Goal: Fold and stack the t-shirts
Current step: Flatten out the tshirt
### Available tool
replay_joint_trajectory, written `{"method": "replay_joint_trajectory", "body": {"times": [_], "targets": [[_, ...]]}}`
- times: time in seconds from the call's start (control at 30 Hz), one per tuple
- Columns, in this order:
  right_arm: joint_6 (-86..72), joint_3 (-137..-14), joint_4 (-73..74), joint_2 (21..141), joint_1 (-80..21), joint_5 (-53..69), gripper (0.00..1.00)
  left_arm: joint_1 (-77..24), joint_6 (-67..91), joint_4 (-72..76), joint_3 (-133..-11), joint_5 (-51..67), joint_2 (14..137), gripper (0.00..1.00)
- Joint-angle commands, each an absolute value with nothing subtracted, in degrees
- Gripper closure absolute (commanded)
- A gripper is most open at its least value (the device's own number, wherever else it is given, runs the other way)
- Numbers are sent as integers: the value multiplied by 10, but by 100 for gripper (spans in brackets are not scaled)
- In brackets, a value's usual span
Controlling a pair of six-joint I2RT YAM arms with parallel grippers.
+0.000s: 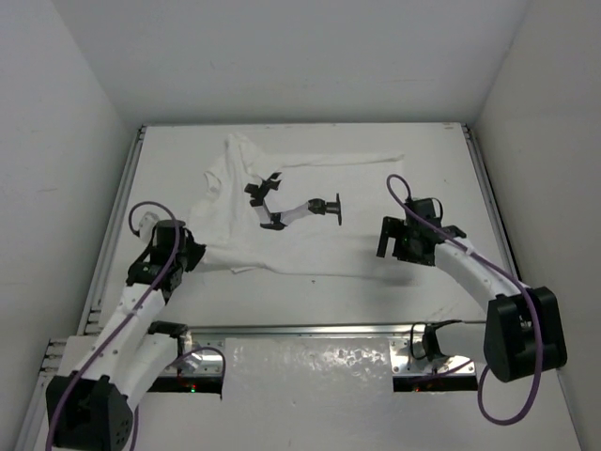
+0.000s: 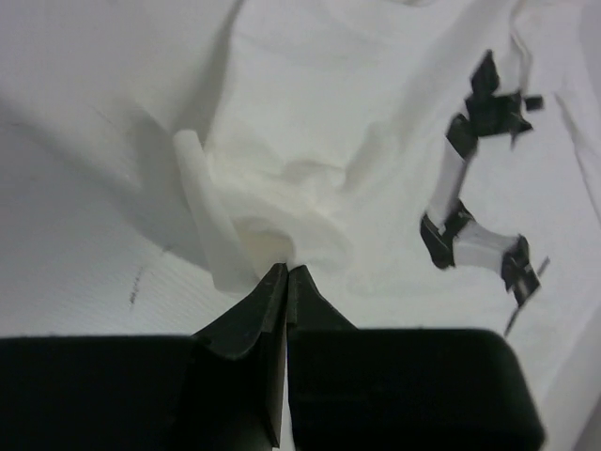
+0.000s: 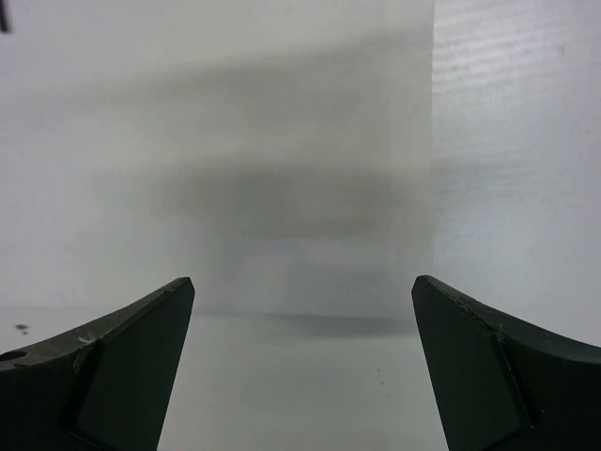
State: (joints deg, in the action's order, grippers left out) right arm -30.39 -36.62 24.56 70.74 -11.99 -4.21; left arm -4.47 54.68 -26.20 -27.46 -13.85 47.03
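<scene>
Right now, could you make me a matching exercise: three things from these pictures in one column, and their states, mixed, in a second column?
Column one:
1. left gripper
2. right gripper
3. t-shirt

Column two:
A. jaws wide open, holding nothing
B. spread out, wrinkled, not folded
C. closed on the t-shirt's edge

Pairs: 1-C; 2-A; 3-B

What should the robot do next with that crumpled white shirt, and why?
Probably lower the right gripper onto the t-shirt's right edge and pinch it. The left gripper is shut on the shirt's left edge, while the right one hangs open and holds nothing. With only one side held, the rumpled cloth likely can't be pulled flat for folding.
</scene>
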Motion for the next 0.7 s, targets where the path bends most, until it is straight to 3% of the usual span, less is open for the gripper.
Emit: {"method": "replay_joint_trajectory", "body": {"times": [0.0, 0.13, 0.23, 0.43, 0.67], "targets": [[-318, -353, 244, 723, -116, -68, 1, -41, 541, -265, -244, -56, 417, 100], [-314, -365, 237, 751, -116, -53, 1, -46, 548, -272, -243, 28, 359, 100], [-323, -383, 270, 783, -116, -76, 1, -46, 548, -302, -314, 31, 345, 100], [-333, -334, 238, 744, -115, -83, 1, -45, 553, -308, -450, 46, 489, 100], [-315, -372, 236, 816, -113, -47, 1, -44, 576, -247, -408, -43, 658, 100]]}}
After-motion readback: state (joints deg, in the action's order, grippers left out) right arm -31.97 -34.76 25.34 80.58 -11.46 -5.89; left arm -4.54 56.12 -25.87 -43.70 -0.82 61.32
